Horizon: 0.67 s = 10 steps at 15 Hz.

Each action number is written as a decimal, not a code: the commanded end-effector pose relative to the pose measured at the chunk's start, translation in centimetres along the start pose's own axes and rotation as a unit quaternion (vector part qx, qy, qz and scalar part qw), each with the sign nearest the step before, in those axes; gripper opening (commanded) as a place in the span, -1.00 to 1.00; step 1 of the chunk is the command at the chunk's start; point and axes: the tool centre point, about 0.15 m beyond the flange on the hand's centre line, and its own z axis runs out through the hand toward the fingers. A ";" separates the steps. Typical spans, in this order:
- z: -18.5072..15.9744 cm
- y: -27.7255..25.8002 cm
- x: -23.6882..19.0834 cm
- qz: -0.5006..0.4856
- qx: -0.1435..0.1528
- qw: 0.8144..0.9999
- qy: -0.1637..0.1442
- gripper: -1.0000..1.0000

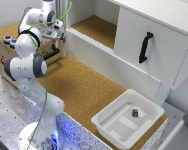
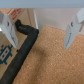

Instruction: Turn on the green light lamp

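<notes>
Stands at the exterior view's left: white arm (image 1: 30, 65), bent over toward a wooden box (image 1: 4, 52) at the far left edge of the cork table (image 1: 84, 85). Hangs just over the near right corner of that box: gripper (image 1: 54, 41), jaws spread wide with nothing between them, both fingers (image 2: 74, 31) apart and only the right one above bare cork in the wrist view. Lies under and beside one finger: a black handle (image 2: 24, 47), curved, running along the box edge, not touched as far as can be told. Sit on top of the box: a small red knob (image 1: 7, 38) and, just beside it, a small blue knob (image 1: 13, 41). Green light lamp: cannot be made out in either view, place not tellable. Trails down past the arm: a green cable (image 1: 44, 100). Rests at the near right: a white tray (image 1: 110, 131) with a small dark object (image 1: 135, 113) inside. Fills the far right: a white cabinet (image 1: 164, 30) with a black door handle (image 1: 145, 47).
</notes>
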 end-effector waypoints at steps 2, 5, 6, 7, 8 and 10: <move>4.0 -1.0 2.5 0.091 0.035 0.995 -0.001 1.00; 5.9 -3.4 2.7 0.127 0.051 0.990 -0.017 1.00; 6.7 -4.2 2.6 0.140 0.059 0.988 -0.019 1.00; 7.4 -4.8 2.4 0.155 0.071 0.985 -0.021 1.00; 8.2 -5.3 2.2 0.167 0.081 0.982 -0.021 1.00; 9.9 -5.5 1.9 0.191 0.100 0.976 -0.023 1.00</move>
